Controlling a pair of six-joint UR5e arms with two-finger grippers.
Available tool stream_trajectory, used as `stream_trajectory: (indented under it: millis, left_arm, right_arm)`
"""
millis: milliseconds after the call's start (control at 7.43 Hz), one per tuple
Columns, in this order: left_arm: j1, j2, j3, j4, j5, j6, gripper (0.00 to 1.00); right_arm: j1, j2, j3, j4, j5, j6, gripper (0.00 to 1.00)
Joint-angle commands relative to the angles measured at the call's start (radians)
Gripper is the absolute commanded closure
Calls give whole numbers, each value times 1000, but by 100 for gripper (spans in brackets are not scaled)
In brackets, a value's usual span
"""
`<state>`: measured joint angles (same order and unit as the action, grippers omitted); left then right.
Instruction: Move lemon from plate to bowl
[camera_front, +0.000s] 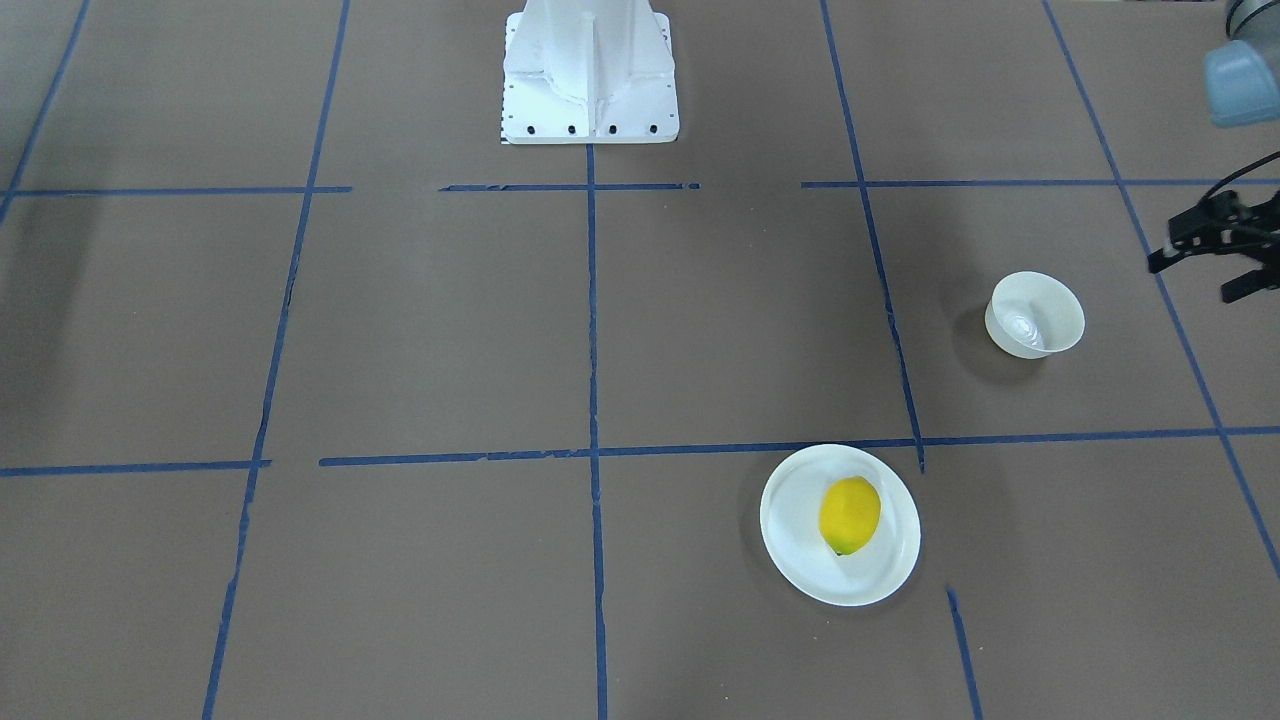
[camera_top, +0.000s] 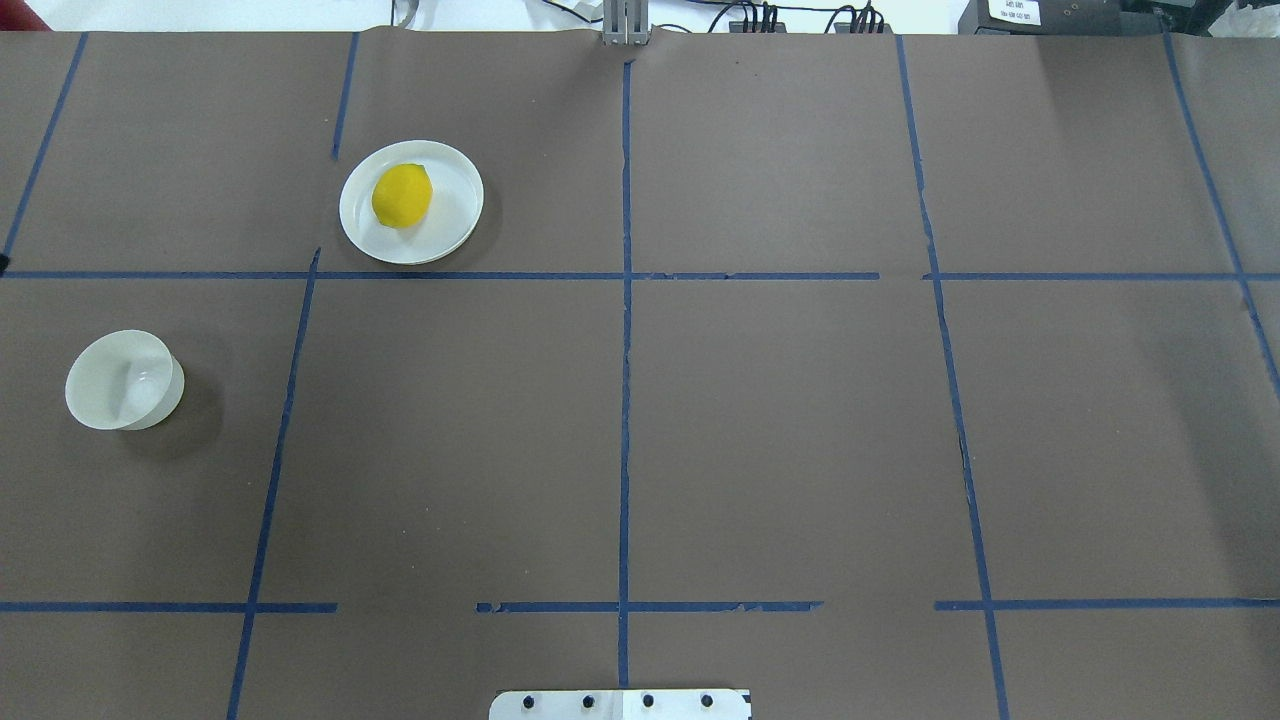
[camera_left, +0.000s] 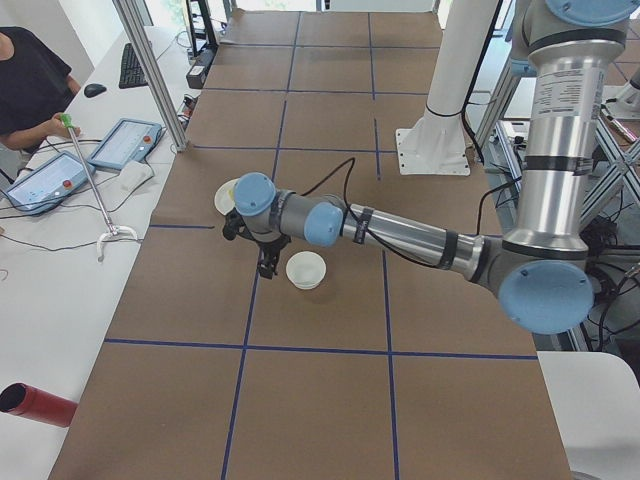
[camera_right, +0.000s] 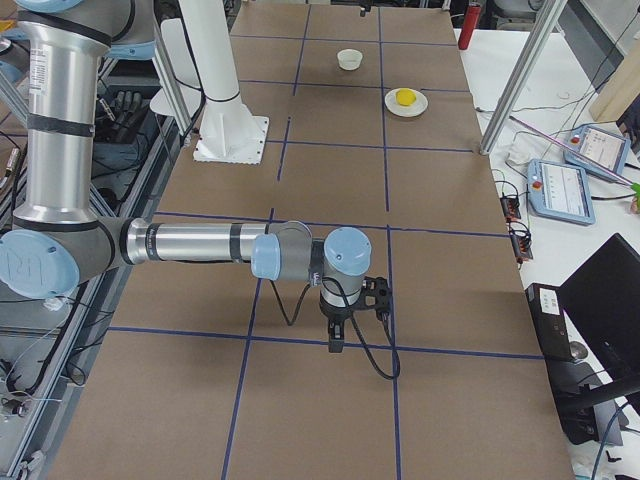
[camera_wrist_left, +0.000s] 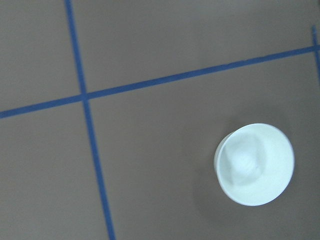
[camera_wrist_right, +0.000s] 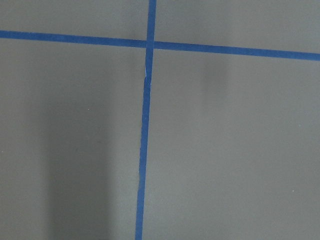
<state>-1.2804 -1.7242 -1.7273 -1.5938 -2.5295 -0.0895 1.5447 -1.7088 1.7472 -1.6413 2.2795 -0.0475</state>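
1. Brown paper covers the bench (camera_top: 760, 420), and blue tape lines (camera_top: 625, 400) divide it into squares. The white robot base (camera_front: 590, 70) stands at top centre of the front-facing view.
2. The lemon (camera_front: 850, 514) lies on the plate (camera_front: 790, 520), near its middle, at lower right of centre in that view. Nothing touches the fruit.
3. The bowl (camera_front: 1035, 315) stands upright and empty at the right of the same frame. It is well apart from the plate, with a tape line between them.
4. The left pincer (camera_front: 1193, 280) hangs at the right frame edge, just beside the bowl and partly cropped. Its two black fingers appear spread, with nothing between them. The left wrist view shows only the bowl, at lower right, and no lemon.
5. The right pincer (camera_right: 338, 335) shows only in the right side view, pointing down near a tape line and far from both dishes. It is spread.
6. Judged from this layout, the task is at its start, with the reach for the lemon not yet made.
7. The left arm looks best placed for it.
8. The next move calls for carrying the left pincer from the bowl over to the plate. It would then lower with its fingers either side of the lemon's narrow width and close gently, since the round fruit could roll on the flat dish.
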Motion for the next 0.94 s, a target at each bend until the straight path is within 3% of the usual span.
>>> stream_trajectory:
  millis: [0,135,404,808]
  left_arm:
    - [152,-258,99,-9,142,-114,2]
    - [214,-303,138,-73,214,-163,1]
    - [242,-461,391,-254,224,-289,1]
    - [300,-633,649,-357,379,-338,0]
  right_arm:
    - [0,0,0,0,0,0,0]
    - [0,0,0,0,0,0,0]
    - [0,0,0,0,2,0,0]
    - [0,0,0,0,2,0,0]
